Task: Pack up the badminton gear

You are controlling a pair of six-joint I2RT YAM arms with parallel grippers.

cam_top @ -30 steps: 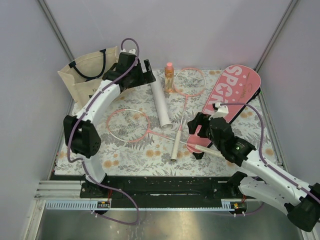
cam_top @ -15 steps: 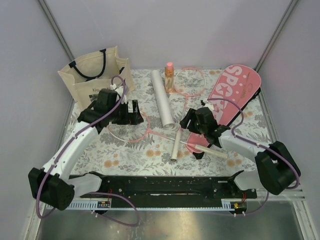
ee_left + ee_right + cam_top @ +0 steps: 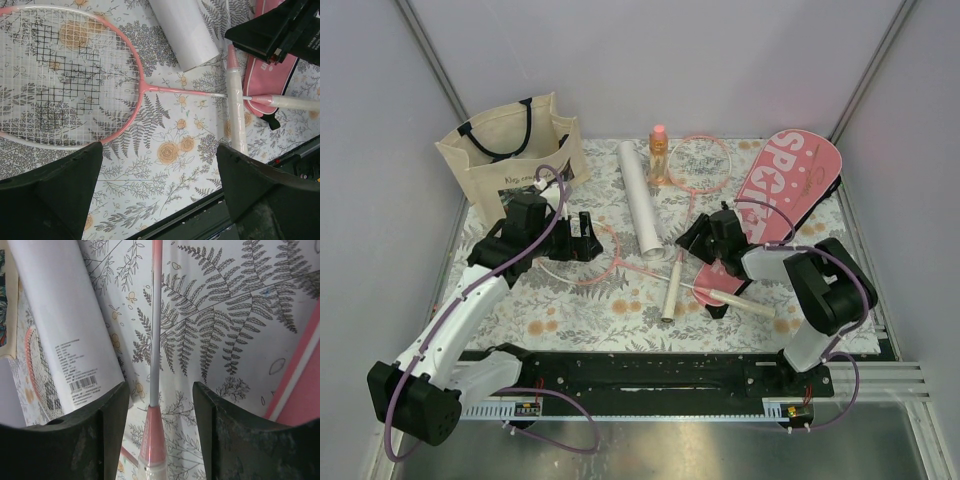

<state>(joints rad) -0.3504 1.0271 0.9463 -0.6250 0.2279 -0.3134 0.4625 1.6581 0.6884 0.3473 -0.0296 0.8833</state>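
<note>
While leaving the big pink racket-shaped "SPORT" cover untouched, swinging the wide-open left gripper over the strung head of the near pink-framed racket and narrowing the right gripper's still-parted jaws around the thin shaft of the far racket on the floral cloth, readying a pickup.

Robot lab cell. Plain panel walls on metal struts; left arm, right arm bolted to black rail at worktop edge.
</note>
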